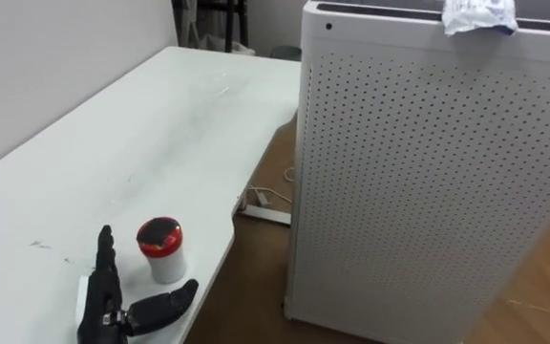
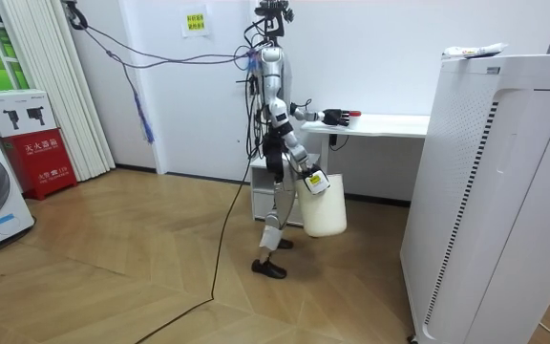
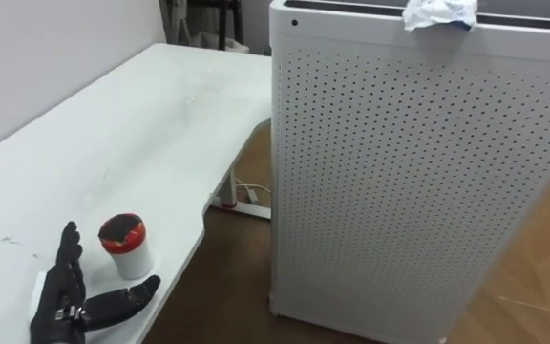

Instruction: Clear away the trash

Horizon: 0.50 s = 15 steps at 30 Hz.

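One cup (image 1: 163,250), white with a red-and-black lid, stands upright near the edge of the one white table (image 1: 141,143). The left hand (image 1: 108,301) hovers over the table just beside it, spread wide. One perforated cabinet (image 1: 428,172) beside the table carries one crumpled wrapper (image 1: 480,14). Below the table is a wood floor (image 1: 256,258). The right hand (image 2: 313,180) is at a white bin (image 2: 323,210); I cannot tell its grip.

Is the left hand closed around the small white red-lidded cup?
No: the left hand is open beside the small white red-lidded cup, its fingers straight.
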Motion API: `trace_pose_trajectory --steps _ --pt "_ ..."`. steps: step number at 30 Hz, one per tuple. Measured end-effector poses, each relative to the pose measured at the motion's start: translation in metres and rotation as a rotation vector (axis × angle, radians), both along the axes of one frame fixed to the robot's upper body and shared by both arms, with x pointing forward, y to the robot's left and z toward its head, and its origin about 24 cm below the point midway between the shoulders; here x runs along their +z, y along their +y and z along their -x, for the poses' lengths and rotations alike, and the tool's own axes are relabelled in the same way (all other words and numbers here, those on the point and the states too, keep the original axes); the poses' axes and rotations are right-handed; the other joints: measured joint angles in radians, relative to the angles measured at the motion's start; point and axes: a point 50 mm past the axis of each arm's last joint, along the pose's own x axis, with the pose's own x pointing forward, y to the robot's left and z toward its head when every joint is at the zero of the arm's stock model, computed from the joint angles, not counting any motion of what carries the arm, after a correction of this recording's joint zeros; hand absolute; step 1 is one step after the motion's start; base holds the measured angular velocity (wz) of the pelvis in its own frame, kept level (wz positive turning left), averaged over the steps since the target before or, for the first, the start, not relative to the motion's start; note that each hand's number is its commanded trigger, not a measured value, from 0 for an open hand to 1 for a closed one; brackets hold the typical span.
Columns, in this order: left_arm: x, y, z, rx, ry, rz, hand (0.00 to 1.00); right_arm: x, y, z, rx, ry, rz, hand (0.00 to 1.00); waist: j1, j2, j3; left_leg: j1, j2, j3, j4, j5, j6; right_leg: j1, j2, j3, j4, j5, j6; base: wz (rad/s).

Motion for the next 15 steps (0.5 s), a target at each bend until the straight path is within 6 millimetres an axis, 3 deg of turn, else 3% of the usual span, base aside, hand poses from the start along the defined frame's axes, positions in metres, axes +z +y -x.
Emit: trace_pose_trajectory --steps 7,15 --pt "-0.002 0.004 0.001 0.081 0.007 0.083 0.0 -0.005 -0.001 0.016 -0.018 0.055 0.011 1.0 -0.021 0.012 -0.007 0.017 0.0 0.004 -0.008 0.004 -0.006 0.001 0.002 0.006 0.002 0.001 -0.001 -0.02" --pt "-0.002 0.006 -0.008 0.107 0.026 0.084 0.0 -0.005 0.001 0.018 0.009 0.063 0.021 1.0 -0.03 0.006 -0.0009 0.032 0.0 0.016 -0.026 0.015 -0.006 0.009 0.006 0.023 -0.015 0.003 -0.005 -0.04"
